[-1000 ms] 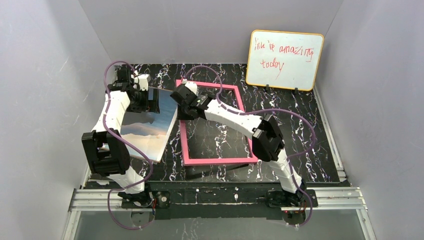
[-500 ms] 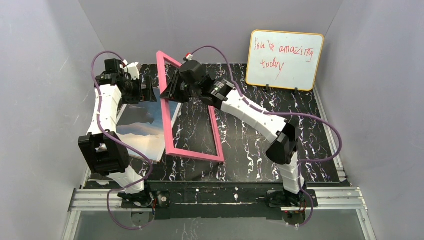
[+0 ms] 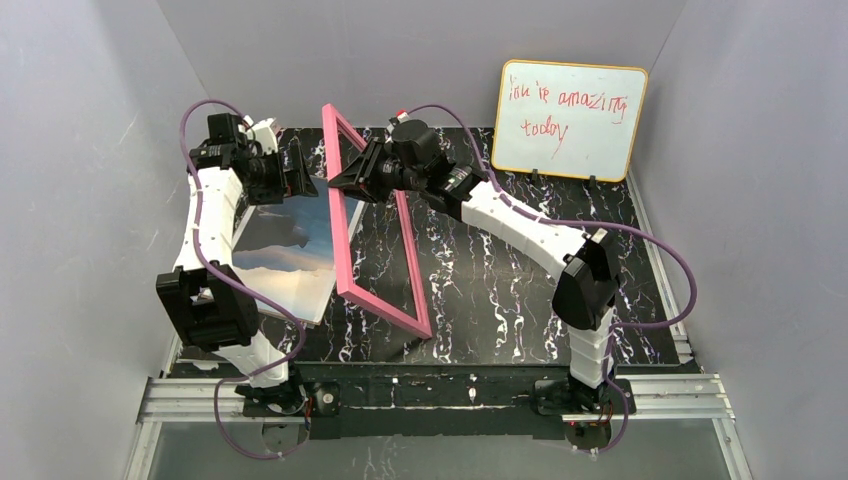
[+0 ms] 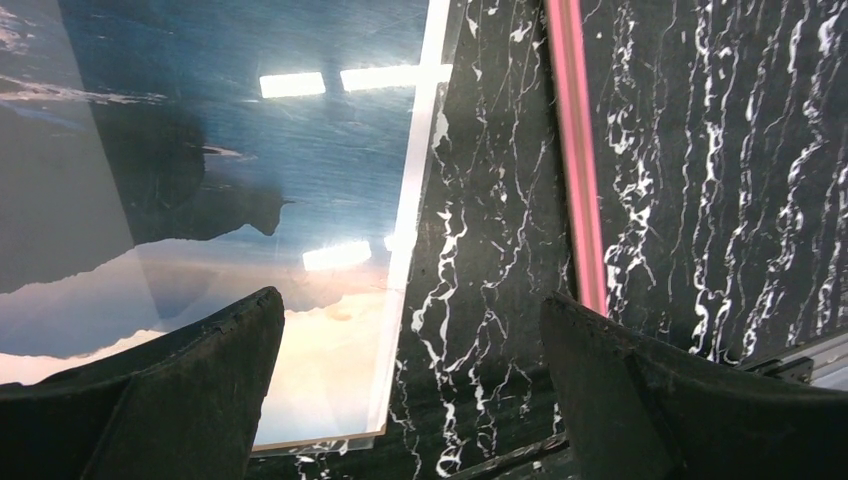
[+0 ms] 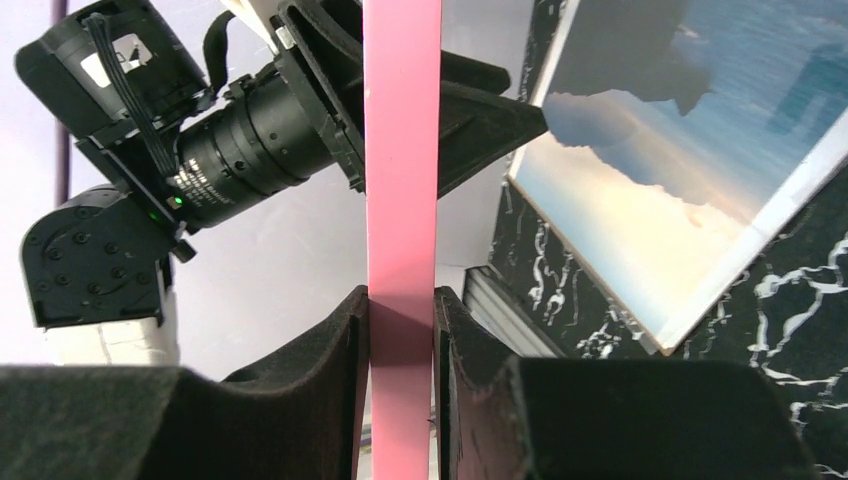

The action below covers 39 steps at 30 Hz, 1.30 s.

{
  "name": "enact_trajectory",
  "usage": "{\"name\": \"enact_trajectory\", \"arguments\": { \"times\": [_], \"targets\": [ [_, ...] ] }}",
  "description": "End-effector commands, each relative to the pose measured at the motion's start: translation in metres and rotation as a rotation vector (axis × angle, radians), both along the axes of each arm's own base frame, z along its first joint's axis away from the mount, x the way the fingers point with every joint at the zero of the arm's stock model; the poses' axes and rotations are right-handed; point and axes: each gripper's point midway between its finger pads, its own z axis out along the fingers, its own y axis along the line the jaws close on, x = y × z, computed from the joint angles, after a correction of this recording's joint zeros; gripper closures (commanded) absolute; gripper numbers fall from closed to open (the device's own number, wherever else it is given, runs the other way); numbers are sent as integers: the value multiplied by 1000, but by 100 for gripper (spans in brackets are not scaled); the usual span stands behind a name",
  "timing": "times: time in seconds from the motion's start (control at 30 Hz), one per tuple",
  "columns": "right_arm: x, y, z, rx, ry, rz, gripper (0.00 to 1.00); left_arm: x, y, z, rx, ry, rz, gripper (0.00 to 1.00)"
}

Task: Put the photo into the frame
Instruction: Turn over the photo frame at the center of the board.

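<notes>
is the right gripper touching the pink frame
Touching. The right wrist view shows the right gripper clamped on the frame, pressing both sides with no gap.

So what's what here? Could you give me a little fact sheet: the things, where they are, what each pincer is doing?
Frame: pink, tipped steeply up on edge
Photo: flat on the table, picture side up, left of the frame
Right pincer: shut on the frame's raised edge
Left pincer: open, above the photo's edge, holding nothing
Whiteboard: back right, red writing
</notes>
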Motion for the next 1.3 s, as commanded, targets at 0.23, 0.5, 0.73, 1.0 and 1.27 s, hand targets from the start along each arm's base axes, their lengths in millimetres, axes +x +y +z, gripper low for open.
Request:
{"name": "enact_trajectory", "arguments": {
  "times": [0.23, 0.5, 0.73, 1.0, 1.27],
  "targets": [
    [-22, -9, 83, 301, -11, 95, 89, 26, -25, 72, -182, -237, 26, 2],
    [-18, -18, 62, 294, 63, 102, 67, 49, -41, 93, -235, -284, 14, 2],
    [-15, -29, 50, 273, 85, 102, 53, 55, -75, 85, -181, -278, -52, 2],
    [-6, -51, 38, 99, 14, 101, 25, 58, -109, 85, -106, -301, -119, 2],
    [-7, -86, 13, -231, -88, 109, 18, 58, -128, 81, -69, -307, -153, 2]
  ]
}}
